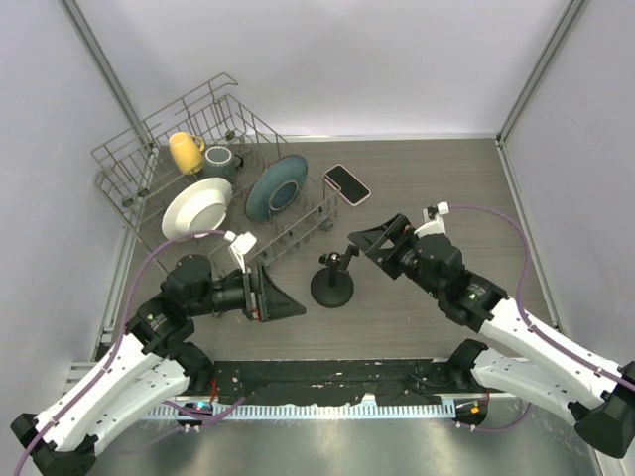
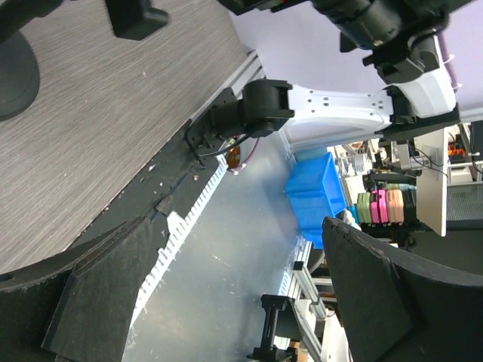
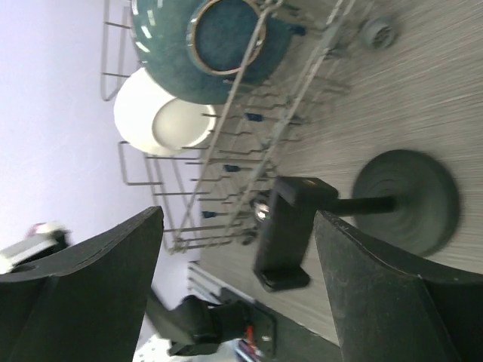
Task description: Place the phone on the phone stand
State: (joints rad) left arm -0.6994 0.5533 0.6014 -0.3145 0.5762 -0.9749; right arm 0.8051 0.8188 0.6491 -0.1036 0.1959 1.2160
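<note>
The phone [image 1: 347, 183] lies flat on the table by the dish rack's right end, black screen up, pale rim. The black phone stand [image 1: 332, 285] stands at mid-table, with round base, thin post and clamp head; it also shows in the right wrist view [image 3: 290, 226]. My right gripper [image 1: 369, 238] is open and empty, just right of the stand's head, about level with it. My left gripper [image 1: 283, 297] is open and empty, left of the stand's base, jaws wide apart. The phone is out of both wrist views.
A grey wire dish rack [image 1: 134, 159] at back left holds a yellow mug [image 1: 186, 151], a dark mug, a white bowl [image 1: 196, 208] and a teal plate [image 1: 276, 187]. Grey walls enclose the table. A black strip runs along the near edge [image 1: 327, 377].
</note>
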